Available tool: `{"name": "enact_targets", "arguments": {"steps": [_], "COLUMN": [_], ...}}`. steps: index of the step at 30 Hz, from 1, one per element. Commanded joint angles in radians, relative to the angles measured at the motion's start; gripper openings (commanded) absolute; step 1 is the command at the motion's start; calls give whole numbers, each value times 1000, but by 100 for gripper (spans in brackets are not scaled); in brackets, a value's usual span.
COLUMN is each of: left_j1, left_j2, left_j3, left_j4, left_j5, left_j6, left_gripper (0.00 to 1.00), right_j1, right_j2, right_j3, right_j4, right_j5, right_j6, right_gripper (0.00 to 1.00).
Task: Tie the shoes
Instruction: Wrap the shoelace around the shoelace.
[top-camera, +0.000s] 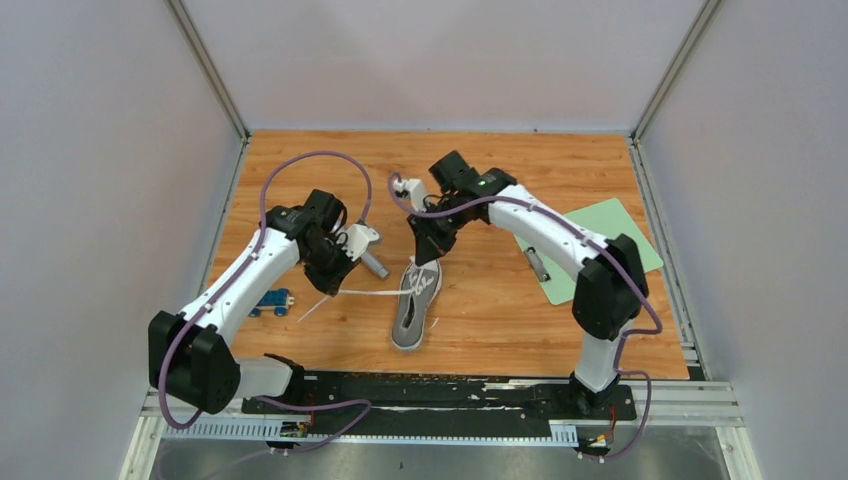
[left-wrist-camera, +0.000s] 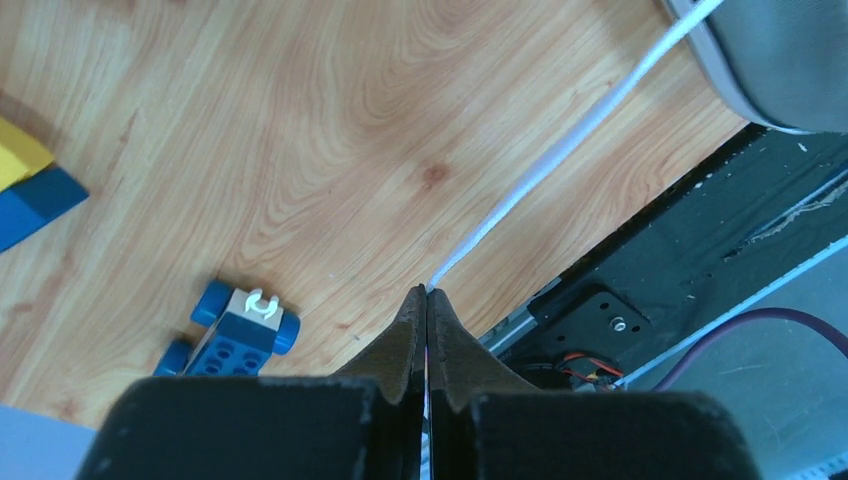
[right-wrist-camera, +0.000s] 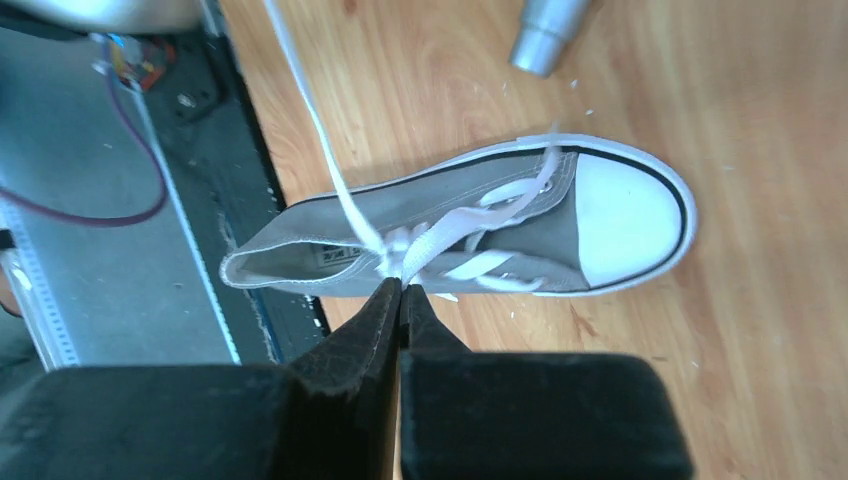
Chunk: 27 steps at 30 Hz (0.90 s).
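A grey sneaker (top-camera: 416, 306) with a white toe cap (right-wrist-camera: 625, 215) lies mid-table, heel toward the near edge. One white lace (left-wrist-camera: 560, 160) runs taut from the shoe (left-wrist-camera: 790, 60) leftward to my left gripper (left-wrist-camera: 427, 290), which is shut on it; the gripper (top-camera: 336, 284) hangs left of the shoe, and the lace's tail (top-camera: 310, 308) trails below it. My right gripper (right-wrist-camera: 402, 286) is shut on the other lace (right-wrist-camera: 450, 232), drawn up above the shoe (right-wrist-camera: 330, 262). From above, the right gripper (top-camera: 425, 256) hovers over the toe end.
A blue toy car (top-camera: 271, 302) (left-wrist-camera: 235, 335) sits left of the left gripper. A metal cylinder (top-camera: 372, 264) (right-wrist-camera: 545, 30) lies between the arms. A green clipboard (top-camera: 600, 245) with a metal clip (top-camera: 537, 262) lies at right. The black base rail (top-camera: 440, 392) borders the near edge.
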Motion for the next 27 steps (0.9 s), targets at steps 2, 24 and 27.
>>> {"name": "enact_targets", "arguments": {"steps": [2,24,27], "left_j1": [-40,-151,-151], "left_j2": [55,376,423], "left_j3": [68,183,206], "left_j4": [1,94,102], "left_j5": [69,379,351], "left_j6": [42,-64,-83], "left_gripper": [0,0,0], "right_j1": [-79,-368,-373], "right_j2": [-134,-352,-321], "right_j3": [15,-590,-612], "right_j4": [43,346,348], "right_j5": [-191,94,25], "right_j6": [17,396,425], "right_gripper": [0,2,2]}}
